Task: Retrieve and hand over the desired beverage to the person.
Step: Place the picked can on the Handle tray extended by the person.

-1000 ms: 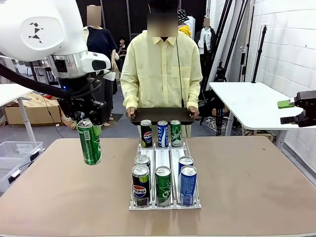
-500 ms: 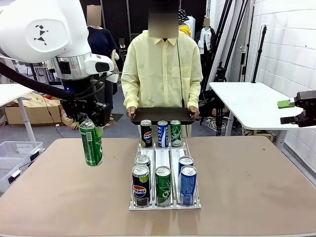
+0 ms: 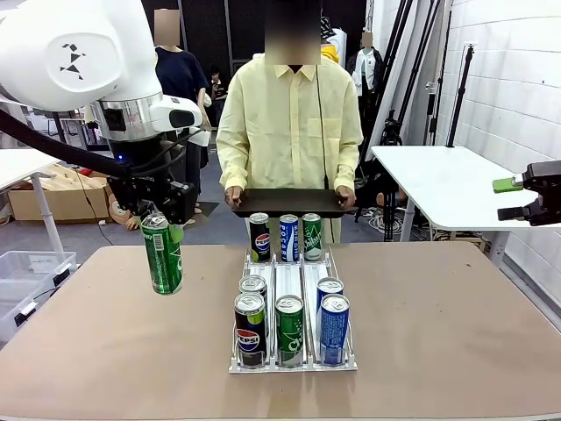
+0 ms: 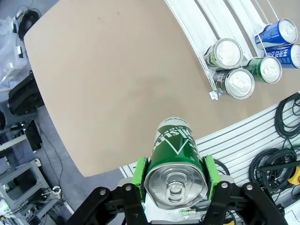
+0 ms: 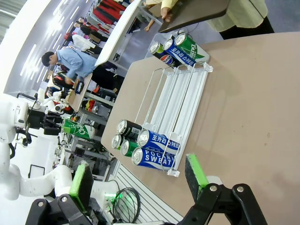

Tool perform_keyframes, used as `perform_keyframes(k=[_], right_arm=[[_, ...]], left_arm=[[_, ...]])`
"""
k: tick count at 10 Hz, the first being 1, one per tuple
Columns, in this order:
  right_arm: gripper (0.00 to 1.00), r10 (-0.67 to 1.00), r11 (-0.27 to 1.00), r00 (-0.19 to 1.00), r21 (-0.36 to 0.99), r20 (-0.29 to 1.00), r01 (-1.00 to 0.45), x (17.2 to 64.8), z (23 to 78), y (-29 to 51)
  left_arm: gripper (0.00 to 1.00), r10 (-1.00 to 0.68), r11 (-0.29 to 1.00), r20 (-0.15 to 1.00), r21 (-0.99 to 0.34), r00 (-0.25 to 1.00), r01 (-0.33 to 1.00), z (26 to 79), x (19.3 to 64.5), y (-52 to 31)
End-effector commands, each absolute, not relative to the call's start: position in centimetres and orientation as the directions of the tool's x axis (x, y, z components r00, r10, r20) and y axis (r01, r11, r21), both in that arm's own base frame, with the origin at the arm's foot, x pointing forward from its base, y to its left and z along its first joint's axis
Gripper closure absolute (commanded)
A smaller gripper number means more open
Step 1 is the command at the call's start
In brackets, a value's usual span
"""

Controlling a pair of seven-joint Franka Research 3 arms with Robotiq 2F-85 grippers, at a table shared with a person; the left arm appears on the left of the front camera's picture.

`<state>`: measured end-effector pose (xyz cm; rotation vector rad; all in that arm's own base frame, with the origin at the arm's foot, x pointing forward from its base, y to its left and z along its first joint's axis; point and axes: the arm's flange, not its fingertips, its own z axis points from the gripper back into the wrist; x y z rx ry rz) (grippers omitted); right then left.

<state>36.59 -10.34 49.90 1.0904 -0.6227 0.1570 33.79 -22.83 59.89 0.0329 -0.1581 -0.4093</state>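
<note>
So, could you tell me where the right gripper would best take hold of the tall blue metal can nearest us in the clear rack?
Probably its upper wall just under the rim, coming down from above. The blue can stands upright, with a green can close on its left and a second blue can right behind, so only its top and right side look free.

A green can [image 3: 162, 254], its white lettering hard to read, hangs nearly upright above the desk [image 3: 438, 333] in the left gripper [image 4: 174, 174]. The person [image 3: 289, 123], in pale yellow, stands opposite, holding a dark tray [image 3: 287, 203].
</note>
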Motion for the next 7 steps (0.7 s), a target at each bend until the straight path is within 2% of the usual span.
perform_keyframes(k=[1, 7], right_arm=[[0.0, -0.18, 0.467, 0.819, 0.78, 0.544, -0.416, 36.62, 49.86, -10.34], [0.0, -0.18, 0.467, 0.819, 0.78, 0.544, -0.416, 36.62, 49.86, -10.34]], left_arm=[[1.0, -0.389, 0.921, 0.153, 0.061, 0.908, 0.384, 60.67, 33.97, -22.8], [1.0, -0.389, 0.921, 0.153, 0.061, 0.908, 0.384, 60.67, 33.97, -22.8]])
